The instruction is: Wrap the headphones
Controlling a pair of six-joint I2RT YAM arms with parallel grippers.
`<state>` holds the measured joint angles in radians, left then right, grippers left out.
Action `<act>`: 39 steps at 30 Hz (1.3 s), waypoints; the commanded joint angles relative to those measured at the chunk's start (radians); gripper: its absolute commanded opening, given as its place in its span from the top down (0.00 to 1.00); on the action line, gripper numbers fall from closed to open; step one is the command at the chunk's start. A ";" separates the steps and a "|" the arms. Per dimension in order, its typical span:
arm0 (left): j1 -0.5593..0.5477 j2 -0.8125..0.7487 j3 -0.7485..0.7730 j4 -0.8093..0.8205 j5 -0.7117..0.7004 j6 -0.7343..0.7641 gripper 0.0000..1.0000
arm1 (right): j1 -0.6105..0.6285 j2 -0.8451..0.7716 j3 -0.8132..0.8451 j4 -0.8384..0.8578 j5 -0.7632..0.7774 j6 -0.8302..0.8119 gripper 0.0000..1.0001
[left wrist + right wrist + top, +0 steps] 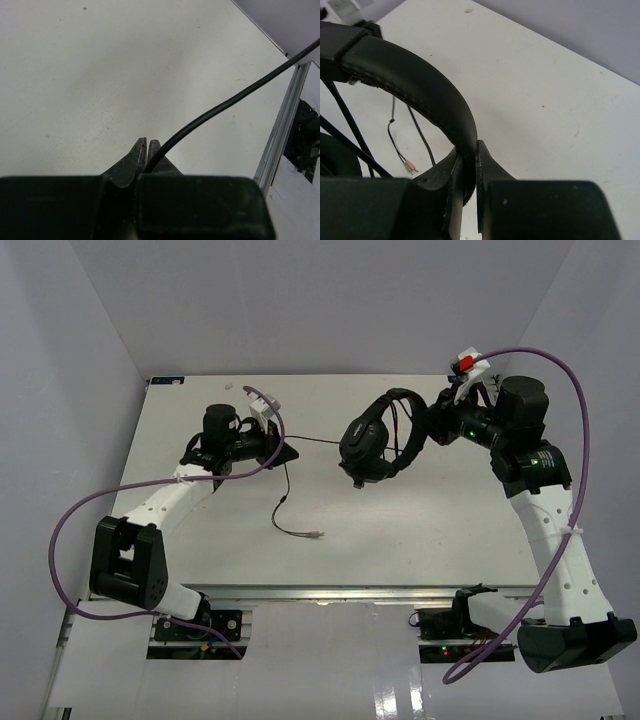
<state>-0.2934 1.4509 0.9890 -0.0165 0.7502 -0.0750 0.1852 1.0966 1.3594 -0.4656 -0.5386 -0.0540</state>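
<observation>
Right wrist: pincer (469, 151) tight on headphones (410, 80)

Left arm (165, 502) and right arm (552, 530) reach forward, jaws seemingly clamped.

white table (400, 540), faint specks on surface; metal rail (330, 592) along near edge; grey walls (320, 300).
</observation>
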 commanded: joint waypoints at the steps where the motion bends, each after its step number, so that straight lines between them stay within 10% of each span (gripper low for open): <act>1: 0.060 -0.034 0.070 -0.036 0.099 0.028 1.00 | -0.001 -0.001 -0.009 0.064 0.195 -0.046 0.92; 17: -0.006 0.042 0.033 -0.076 0.248 0.118 1.00 | -0.001 0.087 0.029 0.226 -0.037 0.207 0.92; 39: -0.020 0.026 -0.108 -0.142 0.251 0.317 1.00 | -0.002 0.131 0.087 0.296 0.233 0.149 0.92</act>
<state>-0.3161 1.5156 0.8992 -0.1574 0.9524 0.1682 0.1892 1.2369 1.3933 -0.2277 -0.4270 0.1117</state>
